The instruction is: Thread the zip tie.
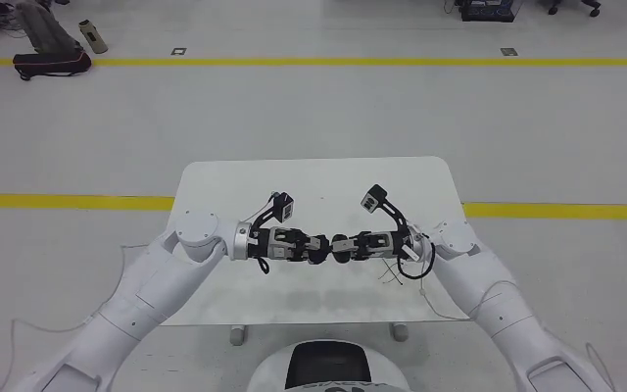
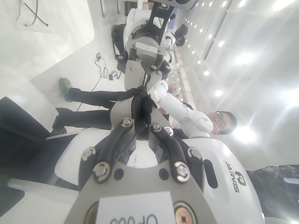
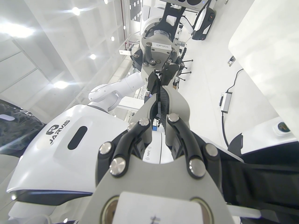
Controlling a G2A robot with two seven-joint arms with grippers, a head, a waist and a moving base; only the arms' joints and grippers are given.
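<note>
1. Currently I have the left gripper [image 1: 315, 246] and the right gripper [image 1: 348, 244] tip to tip above the worktop [image 1: 323, 181]. They are about midway between its side edges and nearer its front edge than its far one.
2. The left fingers [image 2: 119, 110] are pressed together with no gap I can see. They pinch the black zip tie [image 2: 137, 91] right at their tips.
3. The right fingers [image 3: 177, 103] are closed down to a thin slit. In the left wrist view a thin black strand of the tie runs in between them, so both ends look gripped.
4. The zip tie sits in the air between the two sets of fingertips, off the worktop surface. From the top view it is too small for me to make out.
5. The far half of the worktop lies bare beyond the grippers, which gives me the widest open room. Both side edges are well apart from the fingertips.
6. A few spare zip ties [image 1: 397, 274] lie loose on the worktop just to the near side of the right gripper, well in from the front right corner. In the left wrist view they cross each other on a clear sheet [image 2: 44, 5].
7. Both forearms come in low from the front corners, so the space on the near side is tight.
</note>
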